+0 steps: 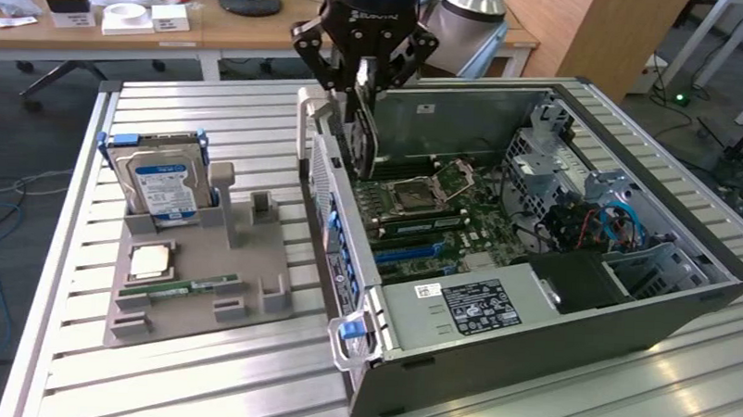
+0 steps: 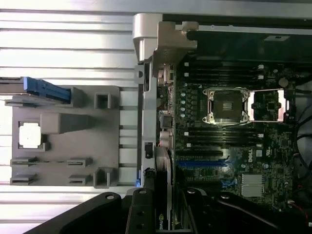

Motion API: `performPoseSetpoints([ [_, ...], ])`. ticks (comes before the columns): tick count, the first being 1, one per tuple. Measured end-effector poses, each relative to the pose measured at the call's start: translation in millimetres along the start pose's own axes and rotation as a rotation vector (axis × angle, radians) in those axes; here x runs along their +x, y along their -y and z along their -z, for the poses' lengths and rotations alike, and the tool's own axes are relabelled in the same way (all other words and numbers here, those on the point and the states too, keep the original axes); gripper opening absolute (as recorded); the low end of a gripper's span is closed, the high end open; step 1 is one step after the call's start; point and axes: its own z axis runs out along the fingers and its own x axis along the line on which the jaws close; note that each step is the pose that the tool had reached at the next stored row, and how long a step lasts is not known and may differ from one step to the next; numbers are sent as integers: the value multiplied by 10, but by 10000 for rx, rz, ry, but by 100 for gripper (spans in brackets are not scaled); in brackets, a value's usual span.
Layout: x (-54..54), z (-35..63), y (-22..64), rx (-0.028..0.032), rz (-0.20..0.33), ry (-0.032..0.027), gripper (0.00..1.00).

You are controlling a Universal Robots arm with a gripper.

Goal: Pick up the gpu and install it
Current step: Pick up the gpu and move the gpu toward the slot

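The gpu (image 1: 366, 134) is a thin dark card that hangs on edge, with my gripper (image 1: 369, 83) shut on its upper end. It hovers inside the open computer case (image 1: 665, 302), close to the case's rear wall at the exterior view's left, above the motherboard (image 1: 433, 211). In the wrist view the gpu (image 2: 163, 165) shows edge-on between my fingers (image 2: 141, 214), just by the blue expansion slots (image 2: 204, 163) of the motherboard (image 2: 234, 146). The card's lower edge looks clear of the board.
A grey fixture (image 1: 183, 304) at the exterior view's left holds a silver hard drive (image 1: 160, 178), a CPU chip (image 1: 151, 259) and a green memory stick (image 1: 177, 287). Everything rests on a slatted metal table (image 1: 217, 379). A wooden desk (image 1: 130, 33) stands behind.
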Motion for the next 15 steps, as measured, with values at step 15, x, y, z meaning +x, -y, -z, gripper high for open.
performPoseSetpoints([
  [15,-681,-9,-3,-198,-2,-1,26],
])
